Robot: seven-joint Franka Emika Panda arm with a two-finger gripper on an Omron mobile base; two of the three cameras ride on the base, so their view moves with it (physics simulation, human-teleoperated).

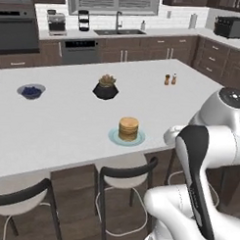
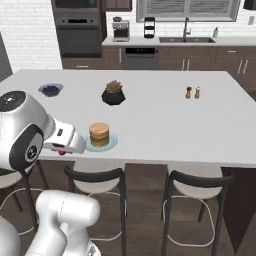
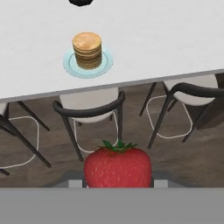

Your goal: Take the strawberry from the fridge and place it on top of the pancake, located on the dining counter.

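In the hand view my gripper (image 3: 117,180) is shut on the strawberry (image 3: 117,167), a red berry with a green cap that fills the gap between the fingers. The berry shows as a red speck (image 2: 61,152) under the hand in the right base view. I hold it short of the dining counter (image 1: 68,120), over the stools. The pancake (image 1: 128,128) is a golden stack on a pale blue plate (image 1: 114,138) near the counter's front edge, ahead of the gripper (image 3: 87,50). The fridge is out of view.
A black plant pot (image 1: 105,88) stands behind the pancake at mid counter. A bowl of dark blue berries (image 1: 31,92) lies far left, and two small shakers (image 1: 170,79) stand far right. Dark-backed stools (image 1: 125,176) line the counter's near side.
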